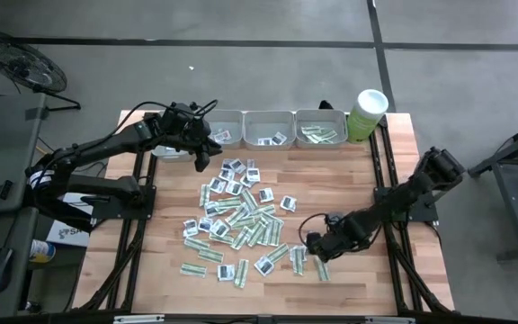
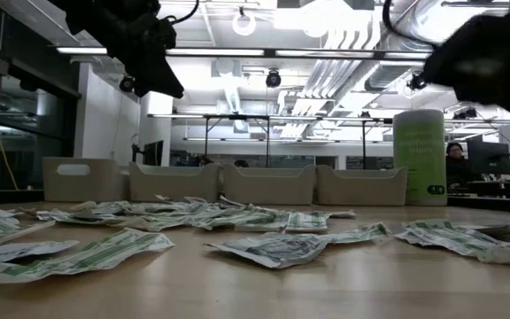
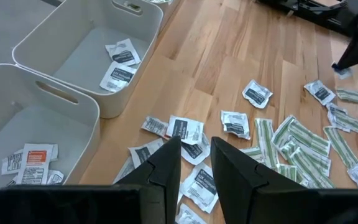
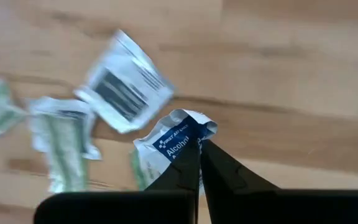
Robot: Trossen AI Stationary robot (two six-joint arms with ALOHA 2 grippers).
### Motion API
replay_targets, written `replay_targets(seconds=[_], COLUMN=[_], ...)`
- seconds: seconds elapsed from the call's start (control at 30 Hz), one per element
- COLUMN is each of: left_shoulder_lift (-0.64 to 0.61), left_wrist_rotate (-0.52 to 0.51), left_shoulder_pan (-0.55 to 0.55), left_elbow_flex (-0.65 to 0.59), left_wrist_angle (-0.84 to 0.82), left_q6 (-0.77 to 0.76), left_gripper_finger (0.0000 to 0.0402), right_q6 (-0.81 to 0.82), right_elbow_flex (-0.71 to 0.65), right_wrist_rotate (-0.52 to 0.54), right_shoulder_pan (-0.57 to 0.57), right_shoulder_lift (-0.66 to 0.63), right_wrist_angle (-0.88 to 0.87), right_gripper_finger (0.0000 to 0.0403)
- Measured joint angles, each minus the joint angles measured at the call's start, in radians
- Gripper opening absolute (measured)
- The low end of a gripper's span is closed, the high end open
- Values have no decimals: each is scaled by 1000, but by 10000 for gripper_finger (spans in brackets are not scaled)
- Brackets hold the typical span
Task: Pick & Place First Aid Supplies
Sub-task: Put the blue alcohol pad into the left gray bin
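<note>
Pinched at one crumpled corner between my right claw [image 4: 199, 149], whose fingers were pressed together on it, was a small alcohol sachet [image 4: 178, 138] printed in blue. I judged that hold thin: with so little foil caught, the sachet could slide out on the lift or the carry, and a green-striped strip [image 4: 62, 146] lying just beside it might have dragged along. That claw sat low at the near right edge of the scattered first aid supplies [image 1: 241, 220] on the bench [image 1: 349, 171].

My left claw [image 3: 195, 163] hung over the far left end of the pile with its fingers a little apart and nothing between them.

Across the far edge stood four grey trays. The leftmost tray [image 3: 55, 106] was mostly hidden behind my left arm, the second tray held a few white sachets, the top one with orange marks, the third tray [image 1: 224, 120] a couple of dark-marked white ones, and the fourth tray [image 1: 320, 117] green strips. Beside it stood a pale green tub [image 1: 367, 114], which a careless swing could topple.
</note>
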Motion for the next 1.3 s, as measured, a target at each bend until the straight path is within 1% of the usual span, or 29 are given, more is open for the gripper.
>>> replay_targets(seconds=[0.2,0.4,0.5,0.6,0.67,0.73,0.9,1.03,1.13,1.3], left_shoulder_lift=[0,0,0,0,0,0,0,2,3,36], left_wrist_rotate=[9,38,49,63,70,79,122,128,119,5], left_shoulder_pan=[0,0,0,0,0,0,0,-1,-6,-56], left_elbow_flex=[0,0,0,0,0,0,0,0,0,0], left_wrist_angle=[84,203,261,317,353,394,492,564,606,701], left_q6=[0,-26,-29,-31,-31,-31,-30,-29,-27,-18], left_gripper_finger=[88,88,88,88,88,88,88,88,88,88], right_q6=[-122,-311,-437,-611,-752,-915,-1365,-1644,-1789,-1933], right_elbow_flex=[48,77,93,108,114,115,115,115,115,116], right_wrist_rotate=[191,416,529,636,704,748,820,808,786,737], right_shoulder_pan=[-63,-186,-253,-318,-362,-404,-490,-550,-584,-624], right_shoulder_lift=[-78,-123,-134,-138,-138,-138,-138,-138,-138,-137], right_wrist_angle=[-100,-91,-43,45,151,279,629,869,1008,1156], right_gripper_finger=[1,1,1,1,1,0,0,0,0,0])
